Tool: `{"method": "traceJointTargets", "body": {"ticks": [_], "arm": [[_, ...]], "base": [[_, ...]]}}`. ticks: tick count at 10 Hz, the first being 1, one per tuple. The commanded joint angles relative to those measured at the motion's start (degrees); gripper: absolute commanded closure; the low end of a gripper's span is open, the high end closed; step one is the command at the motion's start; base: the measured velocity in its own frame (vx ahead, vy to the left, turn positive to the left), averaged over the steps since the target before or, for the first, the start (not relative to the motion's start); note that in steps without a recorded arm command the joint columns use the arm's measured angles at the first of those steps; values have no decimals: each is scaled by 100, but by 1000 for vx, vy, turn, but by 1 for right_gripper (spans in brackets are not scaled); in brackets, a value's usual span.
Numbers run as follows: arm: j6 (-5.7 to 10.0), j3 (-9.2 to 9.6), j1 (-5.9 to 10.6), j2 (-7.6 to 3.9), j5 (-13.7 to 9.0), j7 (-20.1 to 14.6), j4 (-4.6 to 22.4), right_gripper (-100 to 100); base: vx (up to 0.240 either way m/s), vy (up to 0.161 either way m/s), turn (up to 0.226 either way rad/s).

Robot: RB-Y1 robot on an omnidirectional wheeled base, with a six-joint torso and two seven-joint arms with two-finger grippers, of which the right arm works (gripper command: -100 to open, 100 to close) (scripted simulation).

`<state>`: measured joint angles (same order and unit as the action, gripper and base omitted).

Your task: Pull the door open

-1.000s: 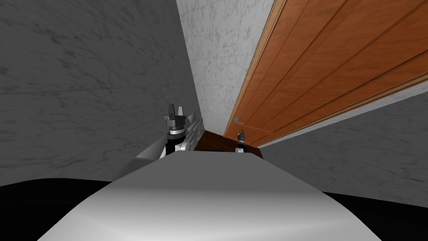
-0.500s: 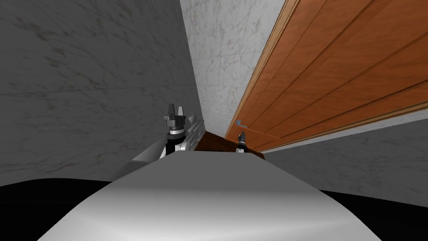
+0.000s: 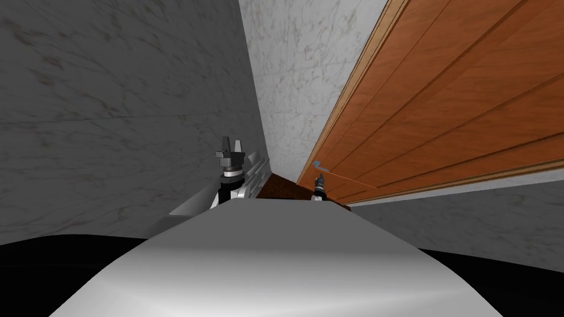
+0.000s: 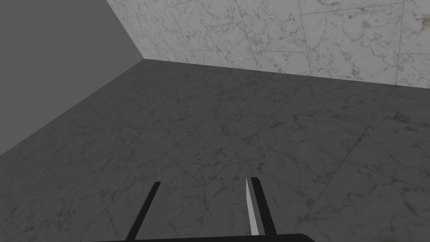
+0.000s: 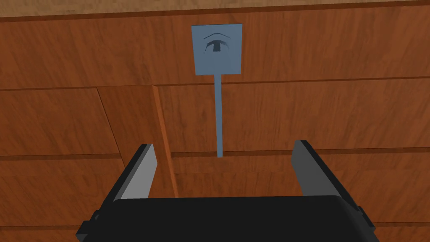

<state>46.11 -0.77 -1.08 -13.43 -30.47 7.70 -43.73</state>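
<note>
Low in the middle of the head view, a little left of centre, the left claw (image 3: pixel 230 144) is pointing up along the grey wall (image 3: pixel 110 110). In its wrist view its fingers (image 4: pixel 253 210) are standing well apart, holding nothing.

Just right of it, at the centre of the frame, the right claw (image 3: pixel 319 179) is sitting small above a strip of dark brown floor (image 3: pixel 278 188), close in front of the door (image 3: pixel 440 99). In its own wrist view the right claw (image 5: pixel 222 145) is gaping wide and gripping nothing.

The blue-grey handle (image 5: pixel 219 122) is hanging as a thin lever from a square plate (image 5: pixel 216 59) and running toward that claw. Its free end is lying in line with the gap, midway between the two fingers and touching neither. How far it is lying ahead of the tips I cannot tell. In the head view the handle (image 3: pixel 316 164) is showing just above the right claw.

The door itself, reddish-brown panelled wood with a lighter frame along its edge, is sweeping across the upper right of the frame.

Beyond, a pale wall (image 3: pixel 297 71) is filling the upper middle between the grey wall and the door. A black area (image 3: pixel 44 275) is lying in the bottom left corner.
</note>
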Motion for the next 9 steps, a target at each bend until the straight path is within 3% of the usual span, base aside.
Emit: {"method": "traceJointTargets", "body": {"ticks": [1, 8, 9], "arm": [[32, -34, -37, -82, -25, -88, 51, -100], [157, -170, -185, -411, -124, -441, 257, -100], [168, -149, -163, -371, -108, -406, 270, -100]], "base": [[148, -27, 86], [180, -55, 81], [93, -16, 20]]}}
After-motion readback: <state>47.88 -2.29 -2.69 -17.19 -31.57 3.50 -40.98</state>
